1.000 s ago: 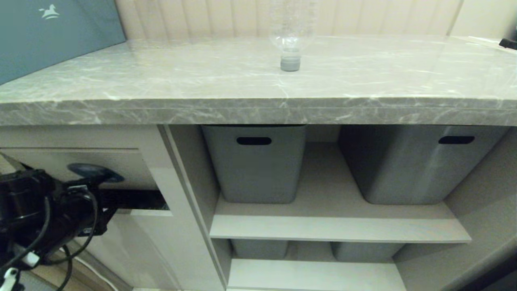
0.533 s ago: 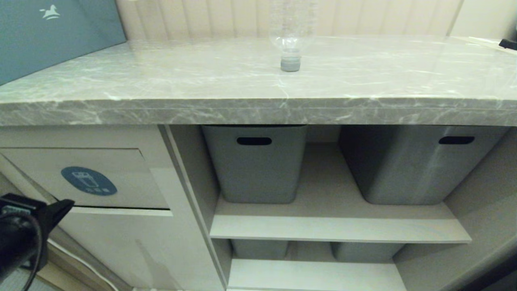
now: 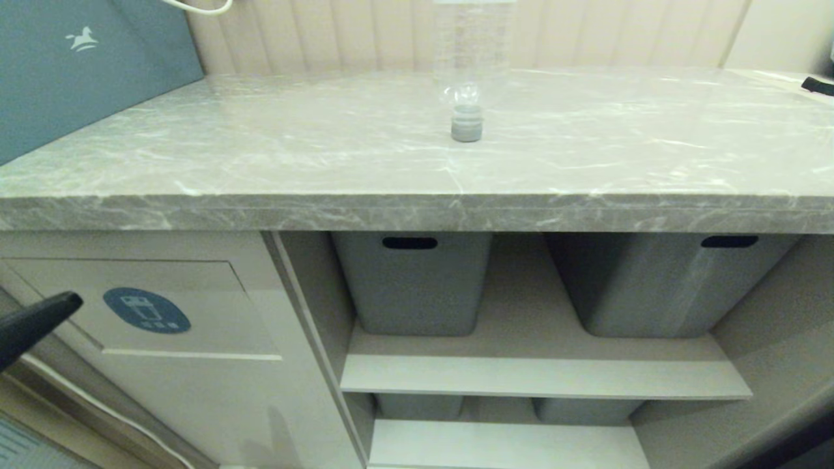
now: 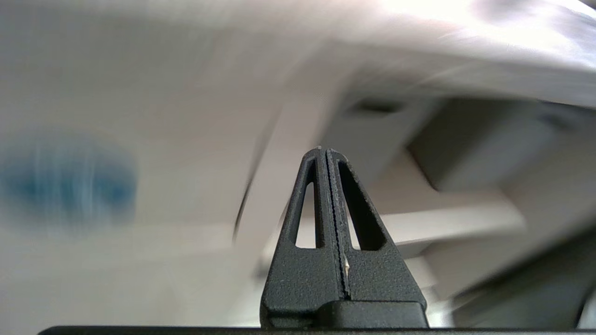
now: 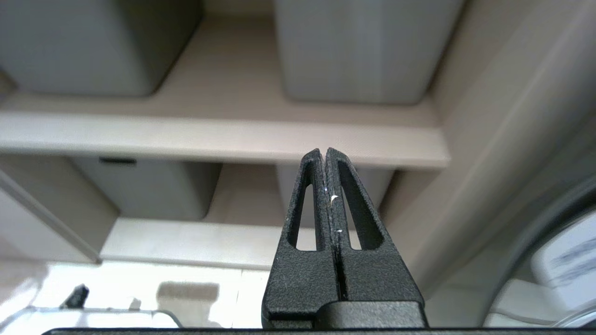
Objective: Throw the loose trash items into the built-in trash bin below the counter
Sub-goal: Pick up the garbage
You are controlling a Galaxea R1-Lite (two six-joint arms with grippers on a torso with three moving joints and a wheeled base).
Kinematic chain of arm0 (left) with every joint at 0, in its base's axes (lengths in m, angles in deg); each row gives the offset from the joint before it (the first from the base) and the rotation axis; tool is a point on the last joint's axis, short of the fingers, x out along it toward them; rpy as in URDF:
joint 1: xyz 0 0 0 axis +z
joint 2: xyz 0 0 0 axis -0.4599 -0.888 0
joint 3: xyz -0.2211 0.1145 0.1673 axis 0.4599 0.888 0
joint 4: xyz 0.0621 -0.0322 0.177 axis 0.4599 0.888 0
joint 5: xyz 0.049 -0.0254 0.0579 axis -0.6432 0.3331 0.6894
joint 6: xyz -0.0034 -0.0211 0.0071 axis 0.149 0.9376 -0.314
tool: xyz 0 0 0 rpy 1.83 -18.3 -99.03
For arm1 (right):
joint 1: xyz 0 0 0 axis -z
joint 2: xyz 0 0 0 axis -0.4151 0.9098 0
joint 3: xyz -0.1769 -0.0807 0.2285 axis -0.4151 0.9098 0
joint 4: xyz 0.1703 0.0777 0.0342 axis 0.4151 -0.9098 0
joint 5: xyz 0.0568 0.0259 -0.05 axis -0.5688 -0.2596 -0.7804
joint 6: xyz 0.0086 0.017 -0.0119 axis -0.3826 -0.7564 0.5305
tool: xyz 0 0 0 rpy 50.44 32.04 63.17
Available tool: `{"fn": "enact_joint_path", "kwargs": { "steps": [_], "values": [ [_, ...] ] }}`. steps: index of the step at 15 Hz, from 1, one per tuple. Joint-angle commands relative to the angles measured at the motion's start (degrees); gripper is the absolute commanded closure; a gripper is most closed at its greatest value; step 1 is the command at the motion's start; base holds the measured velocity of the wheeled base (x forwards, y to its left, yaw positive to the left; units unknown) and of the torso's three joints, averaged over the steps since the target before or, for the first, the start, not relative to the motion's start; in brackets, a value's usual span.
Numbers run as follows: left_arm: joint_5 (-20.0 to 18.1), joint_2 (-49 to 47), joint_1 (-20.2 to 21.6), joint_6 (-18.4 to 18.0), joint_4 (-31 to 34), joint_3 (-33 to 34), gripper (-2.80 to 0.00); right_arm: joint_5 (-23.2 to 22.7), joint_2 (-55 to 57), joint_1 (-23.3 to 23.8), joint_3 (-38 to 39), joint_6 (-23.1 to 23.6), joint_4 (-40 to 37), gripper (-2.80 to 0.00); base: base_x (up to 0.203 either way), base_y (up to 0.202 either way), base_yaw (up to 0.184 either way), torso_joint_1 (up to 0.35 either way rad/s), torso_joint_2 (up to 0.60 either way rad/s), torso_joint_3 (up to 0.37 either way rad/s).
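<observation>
Head view: left tool [image 3: 71, 301], fingers together and empty, sits lower left by the closed trash flap [image 3: 140, 306]. Remaining bottle [image 3: 468, 78] stands top centre on the table [image 3: 260, 150], cap down, up and right of it. Right tool [image 5: 324, 153] together, parked.

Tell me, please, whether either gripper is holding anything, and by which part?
Nothing is held: the left gripper and right gripper both have jaws shut on nothing.

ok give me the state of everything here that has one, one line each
bottle: upside down on its cap, on the counter
trash bin flap: closed
left claw: shut, empty, near the flap
right claw: shut, empty
grey tubs: on the shelves
</observation>
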Motion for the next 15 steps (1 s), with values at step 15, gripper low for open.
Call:
{"fn": "enact_joint_path", "kwargs": {
  "steps": [15],
  "values": [
    [-4.6,-41.6,-30.6,-20.3,-4.1,-31.2,0.0,0.1,0.0,0.0,0.0,-0.5,0.1,0.0,0.0,0.0,0.0,0.181,-0.46,-0.26]
  ]
}}
